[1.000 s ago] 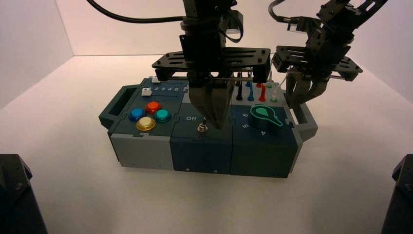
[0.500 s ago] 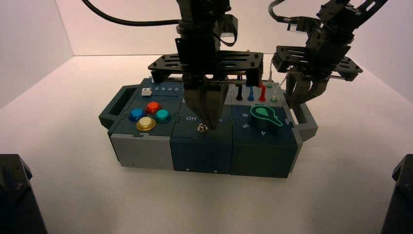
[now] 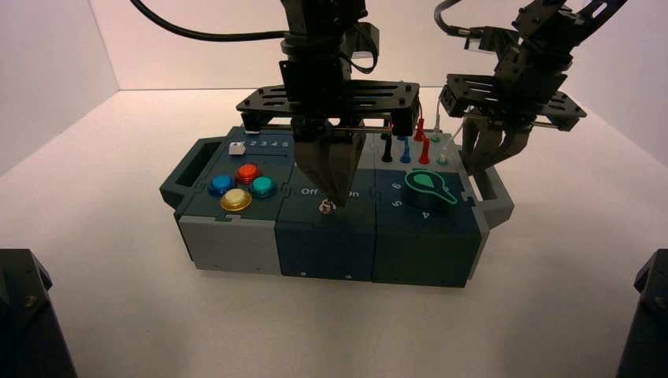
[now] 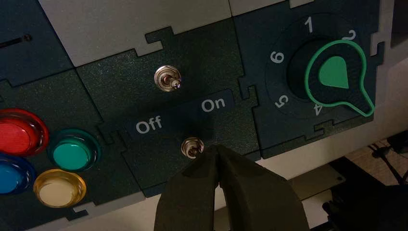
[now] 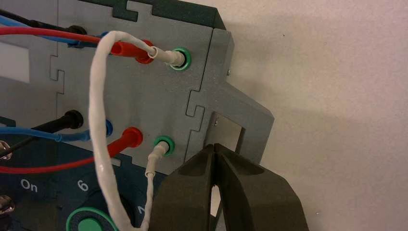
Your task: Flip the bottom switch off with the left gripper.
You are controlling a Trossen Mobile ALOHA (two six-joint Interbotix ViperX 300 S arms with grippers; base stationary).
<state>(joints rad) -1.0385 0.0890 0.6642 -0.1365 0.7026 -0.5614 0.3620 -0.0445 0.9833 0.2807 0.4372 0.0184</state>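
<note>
The bottom switch (image 4: 192,147) is a small metal toggle on the dark middle panel, just under the "Off" and "On" lettering; it also shows near the box's front edge (image 3: 324,207). My left gripper (image 4: 215,148) is shut into a wedge. Its tip rests against the switch's nut on the "On" side and reaches down onto the middle panel (image 3: 337,200). The short lever is partly hidden by the left fingers (image 4: 192,192), so I cannot tell its lean. My right gripper (image 5: 215,146) is shut and hangs over the box's right handle (image 3: 487,157).
A second toggle (image 4: 167,78) sits above the lettering, its lever leaning toward "On". Red, green, blue and yellow push-buttons (image 3: 247,172) lie left of the switches, with a green knob (image 4: 337,74) to the right. Plugged wires (image 5: 98,125) stand at the back right.
My left gripper has slid left, toward the "Off" side, from beside the bottom switch to right over it. The lever that stood up clear a second ago now sits low under the tip.
</note>
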